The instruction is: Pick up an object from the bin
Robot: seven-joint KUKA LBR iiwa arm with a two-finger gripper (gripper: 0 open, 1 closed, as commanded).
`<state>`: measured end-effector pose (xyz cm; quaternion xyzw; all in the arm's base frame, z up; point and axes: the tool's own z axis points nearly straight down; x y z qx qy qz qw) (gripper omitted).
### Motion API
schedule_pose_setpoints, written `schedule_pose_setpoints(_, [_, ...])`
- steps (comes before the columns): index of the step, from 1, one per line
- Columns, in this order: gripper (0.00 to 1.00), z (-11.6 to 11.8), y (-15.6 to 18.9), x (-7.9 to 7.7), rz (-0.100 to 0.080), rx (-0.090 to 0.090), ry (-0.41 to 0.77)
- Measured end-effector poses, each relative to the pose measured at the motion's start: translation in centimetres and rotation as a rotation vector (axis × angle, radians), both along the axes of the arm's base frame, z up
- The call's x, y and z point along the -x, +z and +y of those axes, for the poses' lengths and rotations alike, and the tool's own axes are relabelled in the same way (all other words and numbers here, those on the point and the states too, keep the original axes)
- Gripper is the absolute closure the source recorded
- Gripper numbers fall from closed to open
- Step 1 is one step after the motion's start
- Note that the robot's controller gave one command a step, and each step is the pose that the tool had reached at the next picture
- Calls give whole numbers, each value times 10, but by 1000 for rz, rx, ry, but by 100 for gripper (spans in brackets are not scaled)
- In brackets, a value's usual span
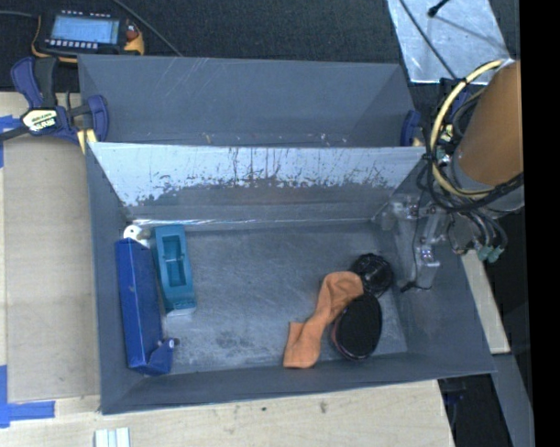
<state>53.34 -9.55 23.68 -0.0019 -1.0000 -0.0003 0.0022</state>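
Clutter lies in two groups on the floor of the grey bin (263,264), seen from the one camera above. Against the left wall a long dark-blue bar (136,305) lies lengthwise, with a teal block (174,267) just beside it.

Toward the right front corner, a limp orange cloth (322,319) drapes against a black oval object (359,328). A smaller black round piece (372,272) touches the oval's far end.

The gripper (425,259) hangs by the right wall, near the round piece but apart from it. Whether it is open or closed I cannot tell, and nothing visible sits in it.

The nearest candidates are the two black things and the cloth. The cloth is likely light and soft, and would bunch rather than slip, so its thick upper fold near the round piece looks the surest hold. The black oval seems stiffer and smoother. Pinching it across the narrow width would probably work, though its curved surface could slide out.
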Motion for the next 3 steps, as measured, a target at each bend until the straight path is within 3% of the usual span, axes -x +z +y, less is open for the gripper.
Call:
schedule_pose_setpoints(1, [0,0,4,-2,-9,1,3])
schedule_pose_setpoints(2, [0,31,-45,-3,-13,2,60])
schedule_pose_setpoints(3, [0,47,-64,2,-2,0,-17])
